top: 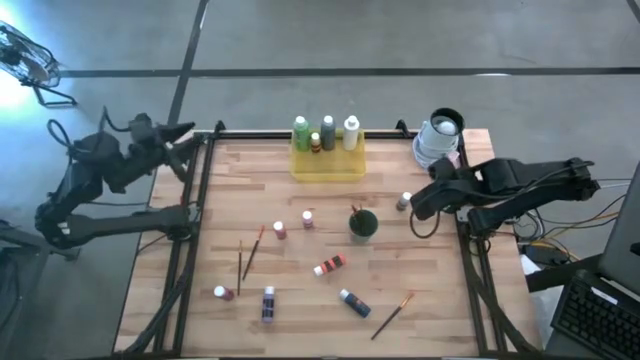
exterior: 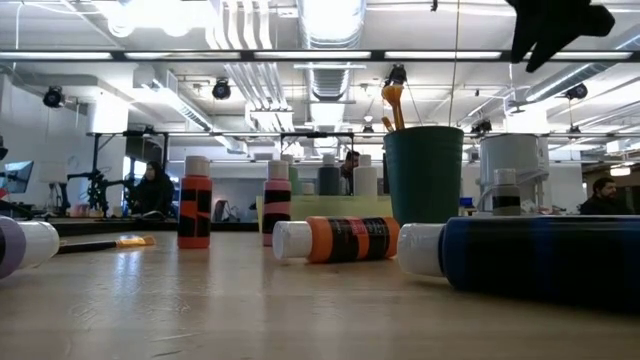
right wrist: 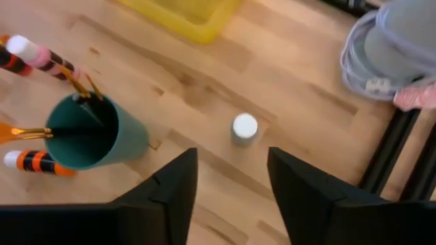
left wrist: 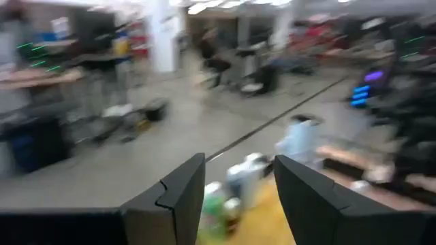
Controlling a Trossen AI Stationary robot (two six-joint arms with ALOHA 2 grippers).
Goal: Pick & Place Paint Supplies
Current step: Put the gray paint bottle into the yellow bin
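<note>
Several paint bottles lie or stand on the wooden table: an orange-black one (top: 330,265), a blue one (top: 354,302), a purple one (top: 268,303) and two small reddish ones (top: 280,230). Loose brushes (top: 252,250) lie flat. A small grey white-capped bottle (right wrist: 244,129) stands upright. My right gripper (right wrist: 231,184) hangs open above and just right of it, touching nothing. Other bottles stand in the yellow tray (top: 327,165). The dark green cup (top: 363,223) holds brushes. My left gripper (top: 185,140) is open at the table's far left corner, with nothing between its fingers.
A grey-white container with coiled cable (top: 440,140) sits at the far right corner, close behind my right arm. Black frame rails (top: 205,200) run along the table's left and right edges. Bare wood lies between the tray and the scattered bottles.
</note>
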